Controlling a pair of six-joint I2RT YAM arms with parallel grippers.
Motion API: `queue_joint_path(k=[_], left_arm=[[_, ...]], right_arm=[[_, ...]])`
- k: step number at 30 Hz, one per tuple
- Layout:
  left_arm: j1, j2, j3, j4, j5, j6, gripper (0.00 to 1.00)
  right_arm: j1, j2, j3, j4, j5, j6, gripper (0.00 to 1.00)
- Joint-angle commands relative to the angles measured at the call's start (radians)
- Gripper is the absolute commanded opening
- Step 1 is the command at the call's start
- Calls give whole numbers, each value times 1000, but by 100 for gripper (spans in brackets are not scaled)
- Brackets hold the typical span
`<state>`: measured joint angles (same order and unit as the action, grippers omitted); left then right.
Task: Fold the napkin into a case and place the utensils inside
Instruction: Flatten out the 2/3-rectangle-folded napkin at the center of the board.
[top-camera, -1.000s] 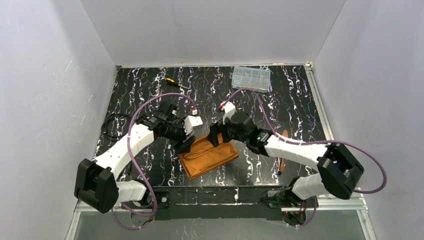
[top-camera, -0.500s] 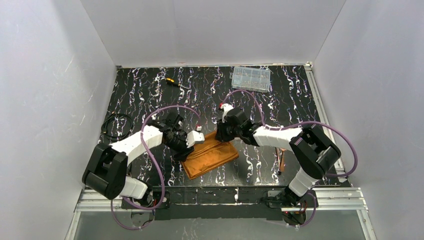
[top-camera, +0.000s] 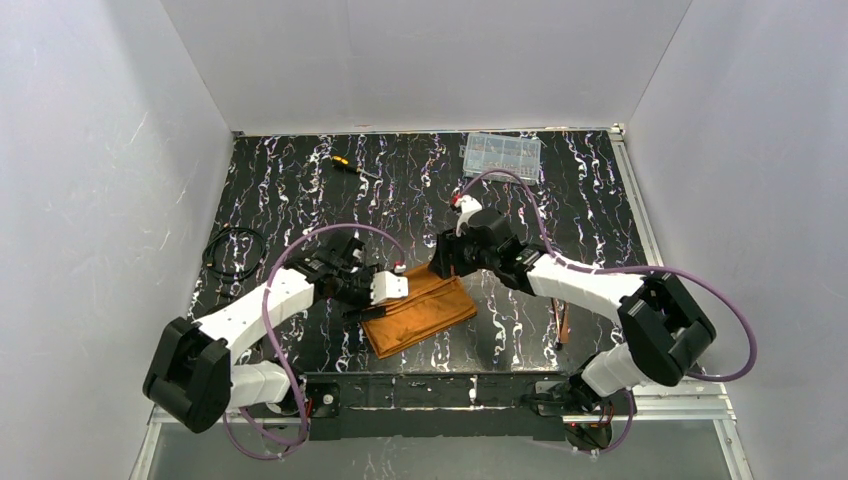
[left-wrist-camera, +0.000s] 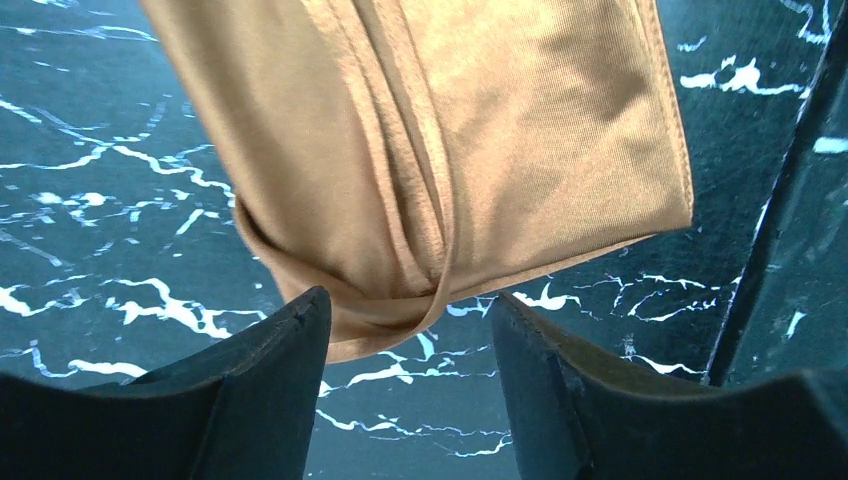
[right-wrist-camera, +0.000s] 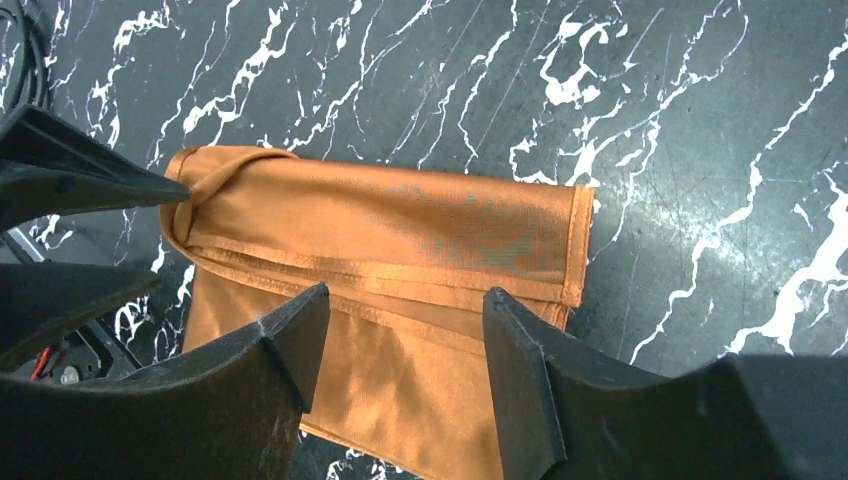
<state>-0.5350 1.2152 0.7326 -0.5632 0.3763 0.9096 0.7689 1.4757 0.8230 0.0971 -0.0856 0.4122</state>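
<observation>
The rust-orange napkin (top-camera: 420, 312) lies folded into a flat layered case on the black marble table (top-camera: 300, 190). My left gripper (left-wrist-camera: 410, 310) stands open at the cloth's left end, where the rounded fold (left-wrist-camera: 380, 300) reaches just between its fingertips; nothing is pinched. My right gripper (right-wrist-camera: 405, 300) hovers open over the case (right-wrist-camera: 400, 240), its fingers apart above the hemmed layers. In the top view the left gripper (top-camera: 368, 305) is at the cloth's left end and the right gripper (top-camera: 440, 268) over its back edge, toward the right. Copper utensils (top-camera: 563, 325) lie right of the case, partly hidden under the right arm.
A yellow-and-black screwdriver (top-camera: 350, 167) lies at the back left. A clear plastic compartment box (top-camera: 502, 155) sits at the back right. A coiled black cable (top-camera: 232, 252) lies by the left wall. White walls close the table on three sides.
Both grippers narrowed and have opened again. The left gripper has slid a little down and left to the cloth's end. The napkin's far-left part now lies flatter.
</observation>
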Motion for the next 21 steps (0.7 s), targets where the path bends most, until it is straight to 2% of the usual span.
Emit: queue_joint_path(k=[1,4,6,9,15,17,21], left_arm=[[-14,40,-47,31,-52,52,59],[-22,70,-49,97,-87,49,59],[-28,94,-54,168,-171,45,56],[-26,123,-25,218,-234,18,44],[-26,135,-4,211,-214,-7,19],[1,140,-3,230,-218,-16,0],[113,196,128,157,-116,-111,0]], right_arm=[[-2,-59,-54,-74,13,13,67],[-1,-109,-85,-152,69,26,71],[-1,-141,-107,-202,96,43,72],[-1,-162,-148,-243,126,66,72],[3,-168,-247,-204,92,131,69],[9,-163,-263,-210,94,145,69],[24,-167,-292,-206,99,167,68]])
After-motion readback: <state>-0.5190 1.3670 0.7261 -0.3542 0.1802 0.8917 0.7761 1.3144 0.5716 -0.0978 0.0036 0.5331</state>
